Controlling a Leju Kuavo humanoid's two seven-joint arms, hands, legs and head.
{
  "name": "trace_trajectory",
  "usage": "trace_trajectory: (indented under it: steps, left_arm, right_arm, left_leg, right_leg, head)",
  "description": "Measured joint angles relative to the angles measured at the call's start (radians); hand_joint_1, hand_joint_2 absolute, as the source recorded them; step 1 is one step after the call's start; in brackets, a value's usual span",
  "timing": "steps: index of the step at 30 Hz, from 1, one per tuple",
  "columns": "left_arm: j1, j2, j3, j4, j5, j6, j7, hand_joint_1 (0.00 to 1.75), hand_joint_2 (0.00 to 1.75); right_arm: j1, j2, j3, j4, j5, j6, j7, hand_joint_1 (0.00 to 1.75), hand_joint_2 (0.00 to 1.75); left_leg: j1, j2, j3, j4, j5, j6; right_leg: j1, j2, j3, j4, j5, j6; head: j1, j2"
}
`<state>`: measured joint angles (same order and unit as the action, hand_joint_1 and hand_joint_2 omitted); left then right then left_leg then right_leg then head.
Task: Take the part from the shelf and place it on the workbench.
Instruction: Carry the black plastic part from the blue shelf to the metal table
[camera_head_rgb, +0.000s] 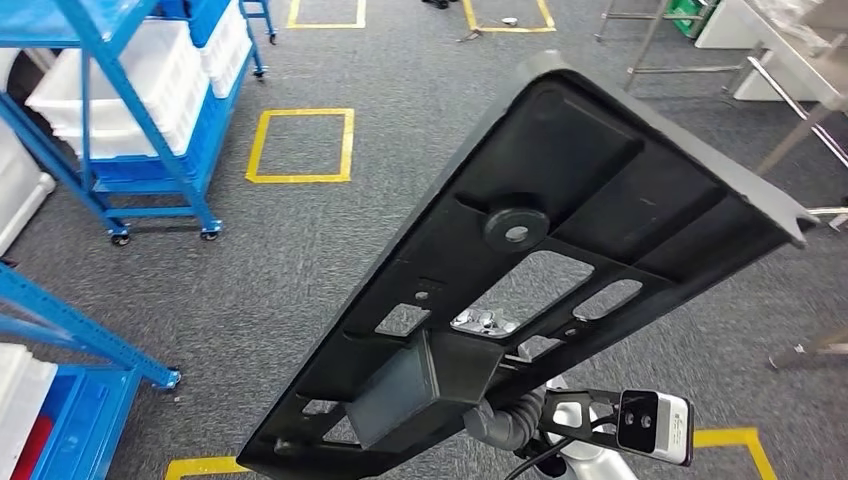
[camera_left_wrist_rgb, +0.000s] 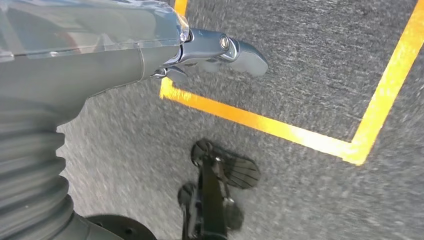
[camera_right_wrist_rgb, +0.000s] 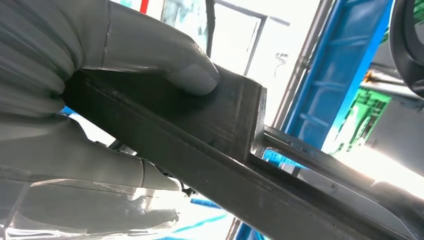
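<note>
Black plastic part (camera_head_rgb: 560, 260) held tilted above grey carpet, gripped at lower end by right hand (camera_right_wrist_rgb: 100, 115), thumb pressed on rib. Left hand (camera_left_wrist_rgb: 210, 52) hangs empty, fingers loosely apart, above yellow floor tape (camera_left_wrist_rgb: 300, 135). No readable writing.

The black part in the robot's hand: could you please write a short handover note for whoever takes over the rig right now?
Right hand: grips the black part by a block at its near end; the part is raised and tilted over the grey carpet.
Left hand: holds nothing and hangs over the floor by a yellow line; its finger pose is unclear.
Blue shelves with white bins stand to the left.
Done: the part is off the shelf.
Left: carry it to the workbench and set it down.
</note>
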<state>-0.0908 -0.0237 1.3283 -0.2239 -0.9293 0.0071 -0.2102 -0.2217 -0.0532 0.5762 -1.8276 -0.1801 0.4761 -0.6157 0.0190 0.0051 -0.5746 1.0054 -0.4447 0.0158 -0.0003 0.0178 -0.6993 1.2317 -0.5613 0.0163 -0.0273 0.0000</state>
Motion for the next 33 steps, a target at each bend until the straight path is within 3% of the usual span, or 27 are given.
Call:
trace_trajectory:
  steps: [1, 2, 3, 4, 6, 8, 10, 12, 14, 16, 17, 18, 19, 20, 22, 24, 26, 27, 29, 31, 32, 33]
  left_arm:
    - [0.001, -0.002, 0.002, 0.0, 0.003, 0.002, 0.001, 0.0, 1.75]
    - [0.002, -0.003, 0.004, 0.0, 0.006, 0.004, 0.001, 0.0, 1.75]
    - [0.002, -0.006, 0.007, 0.0, 0.007, 0.005, 0.001, 0.0, 1.75]
    - [0.001, -0.008, 0.009, 0.0, 0.007, 0.005, 0.002, 0.0, 1.75]
    - [0.001, -0.014, 0.013, 0.0, 0.007, 0.007, 0.002, 0.0, 1.75]
    - [0.0, -0.018, 0.017, 0.0, 0.008, 0.01, 0.003, 0.0, 1.75]
    - [-0.002, -0.022, 0.018, 0.0, 0.008, 0.013, 0.004, 0.0, 1.75]
    - [-0.004, -0.025, 0.018, 0.0, 0.008, 0.015, 0.005, 0.0, 1.75]
    - [-0.004, -0.027, 0.018, 0.0, 0.007, 0.016, 0.008, 0.0, 1.75]
    - [0.0, -0.028, 0.018, 0.0, 0.002, 0.016, 0.012, 0.0, 1.75]
    - [0.001, -0.029, 0.018, 0.0, 0.0, 0.017, 0.014, 0.0, 1.75]
    - [0.002, -0.029, 0.018, 0.0, -0.003, 0.017, 0.016, 0.0, 1.75]
    - [0.002, -0.028, 0.018, 0.0, -0.005, 0.017, 0.017, 0.0, 1.75]
    - [0.002, -0.028, 0.018, 0.0, -0.006, 0.018, 0.019, 0.0, 1.75]
    - [0.001, -0.028, 0.018, 0.0, -0.007, 0.022, 0.026, 0.0, 1.75]
    - [0.001, -0.029, 0.018, 0.0, -0.005, 0.029, 0.034, 0.0, 1.75]
    - [0.001, -0.03, 0.019, 0.0, 0.0, 0.037, 0.04, 0.0, 1.75]
    - [0.0, -0.031, 0.019, 0.001, 0.003, 0.041, 0.042, 0.0, 1.75]
    - [0.0, -0.034, 0.02, 0.001, 0.009, 0.05, 0.045, 0.0, 1.75]
    - [0.004, -0.033, 0.022, 0.001, 0.014, 0.052, 0.045, 0.0, 1.75]
    - [0.007, -0.033, 0.023, 0.001, 0.016, 0.052, 0.045, 0.0, 1.75]
    - [0.008, -0.033, 0.024, 0.001, 0.017, 0.052, 0.045, 0.0, 1.75]
  right_arm:
    - [-0.002, -0.001, 0.001, 0.004, 0.0, 0.0, 0.001, 1.73, 1.75]
    - [-0.004, -0.002, 0.001, 0.008, 0.0, 0.0, 0.001, 1.73, 1.75]
    - [-0.007, -0.003, 0.001, 0.011, 0.0, 0.0, 0.002, 1.73, 1.75]
    - [-0.01, -0.004, 0.001, 0.013, 0.0, 0.0, 0.002, 1.73, 1.75]
    - [-0.024, -0.007, 0.002, 0.015, -0.002, -0.001, 0.004, 1.73, 1.75]
    - [-0.042, -0.01, 0.003, 0.017, -0.006, -0.004, 0.007, 1.73, 1.75]
    - [-0.051, -0.017, 0.003, 0.018, -0.01, -0.005, 0.01, 1.73, 1.75]
    - [-0.058, -0.022, 0.003, 0.02, -0.012, -0.005, 0.013, 1.73, 1.75]
    - [-0.067, -0.024, 0.004, 0.023, -0.016, -0.007, 0.021, 1.73, 1.75]
    - [-0.072, -0.025, 0.005, 0.027, -0.025, -0.015, 0.034, 1.73, 1.75]
    - [-0.072, -0.026, 0.005, 0.029, -0.03, -0.019, 0.04, 1.73, 1.75]
    - [-0.072, -0.028, 0.005, 0.031, -0.034, -0.022, 0.045, 1.73, 1.75]
    - [-0.072, -0.03, 0.005, 0.031, -0.036, -0.022, 0.048, 1.73, 1.75]
    - [-0.072, -0.032, 0.005, 0.032, -0.038, -0.023, 0.05, 1.73, 1.75]
    - [-0.066, -0.036, 0.004, 0.033, -0.036, -0.022, 0.042, 1.73, 1.75]
    - [-0.055, -0.043, 0.002, 0.037, -0.03, -0.019, 0.023, 1.73, 1.75]
    - [-0.038, -0.054, -0.002, 0.042, -0.022, -0.015, 0.004, 1.73, 1.75]
    - [-0.029, -0.063, -0.005, 0.045, -0.019, -0.011, -0.001, 1.73, 1.75]
    - [-0.011, -0.086, -0.012, 0.051, -0.018, 0.001, -0.006, 1.73, 1.75]
    - [0.005, -0.108, -0.024, 0.053, -0.026, 0.014, -0.007, 1.73, 1.75]
    - [0.013, -0.118, -0.03, 0.054, -0.031, 0.018, -0.008, 1.73, 1.75]
    - [0.021, -0.126, -0.036, 0.054, -0.035, 0.021, -0.008, 1.73, 1.75]
  left_leg:
    - [-0.001, 0.013, 0.001, 0.0, -0.002, 0.001]
    - [-0.001, 0.026, 0.002, 0.0, -0.004, 0.0]
    - [-0.001, 0.038, 0.005, 0.0, -0.007, -0.001]
    - [-0.001, 0.048, 0.01, 0.0, -0.01, -0.003]
    - [-0.004, 0.067, 0.02, 0.001, -0.018, -0.01]
    - [-0.008, 0.085, 0.028, 0.001, -0.025, -0.02]
    - [-0.009, 0.102, 0.034, -0.001, -0.03, -0.031]
    - [-0.007, 0.076, 0.029, 0.025, -0.05, -0.04]
    - [-0.004, 0.025, -0.02, 0.129, -0.104, -0.046]
    - [-0.003, 0.006, -0.095, 0.264, -0.152, -0.05]
    - [-0.003, 0.003, -0.118, 0.297, -0.152, -0.051]
    - [-0.003, 0.002, -0.122, 0.289, -0.129, -0.051]
    - [-0.002, -0.003, -0.106, 0.239, -0.089, -0.05]
    - [0.0, -0.018, -0.078, 0.167, -0.044, -0.048]
    - [0.003, -0.059, -0.027, 0.044, 0.005, -0.044]
    - [0.002, -0.075, -0.013, 0.013, 0.002, -0.037]
    - [0.001, -0.063, -0.011, 0.011, 0.002, -0.028]
    - [0.003, -0.054, -0.008, 0.007, 0.003, -0.022]
    - [0.004, -0.032, -0.002, -0.002, 0.005, -0.008]
    - [0.002, -0.009, 0.0, -0.003, 0.003, -0.001]
    - [0.001, 0.003, 0.0, -0.003, 0.001, -0.001]
    - [0.0, 0.015, 0.001, -0.003, -0.002, -0.001]
  right_leg:
    - [-0.002, -0.007, -0.03, 0.054, -0.015, 0.003]
    - [-0.005, -0.011, -0.043, 0.072, -0.011, 0.004]
    - [-0.006, -0.015, -0.034, 0.051, 0.013, 0.005]
    - [-0.007, -0.024, -0.006, -0.006, 0.048, 0.004]
    - [0.001, -0.072, 0.067, -0.148, 0.105, -0.008]
    - [0.012, -0.098, 0.099, -0.214, 0.118, -0.021]
    - [0.013, -0.075, 0.099, -0.22, 0.118, -0.031]
    - [0.006, -0.052, 0.106, -0.229, 0.123, -0.042]
    - [0.003, -0.03, 0.111, -0.233, 0.125, -0.052]
    - [0.003, -0.003, 0.112, -0.232, 0.124, -0.056]
    - [0.004, 0.012, 0.114, -0.231, 0.123, -0.056]
    - [0.004, 0.026, 0.117, -0.23, 0.121, -0.055]
    - [0.004, 0.04, 0.12, -0.228, 0.119, -0.053]
    - [0.003, 0.053, 0.123, -0.226, 0.115, -0.05]
    - [0.003, 0.076, 0.122, -0.218, 0.108, -0.041]
    - [0.002, 0.092, 0.116, -0.214, 0.106, -0.031]
    - [-0.001, 0.103, 0.114, -0.216, 0.107, -0.022]
    - [-0.001, 0.093, 0.113, -0.212, 0.104, -0.017]
    - [0.001, 0.044, 0.088, -0.162, 0.071, -0.007]
    - [-0.003, 0.0, 0.023, -0.04, 0.012, 0.001]
    - [-0.006, -0.007, -0.011, 0.022, -0.01, 0.004]
    - [-0.009, -0.009, -0.033, 0.057, -0.015, 0.007]
  head:
    - [0.0, 0.0]
    - [0.0, 0.0]
    - [0.0, 0.0]
    - [0.0, 0.0]
    - [0.0, 0.0]
    - [0.0, 0.0]
    - [0.0, 0.0]
    - [0.0, 0.0]
    - [0.0, 0.0]
    - [0.0, 0.0]
    - [0.0, 0.0]
    - [0.0, 0.0]
    - [0.0, 0.0]
    - [0.0, 0.0]
    - [0.0, 0.0]
    - [0.0, 0.0]
    - [0.0, 0.0]
    - [0.0, 0.0]
    - [0.0, 0.0]
    - [0.0, 0.0]
    - [0.0, 0.0]
    - [0.0, 0.0]
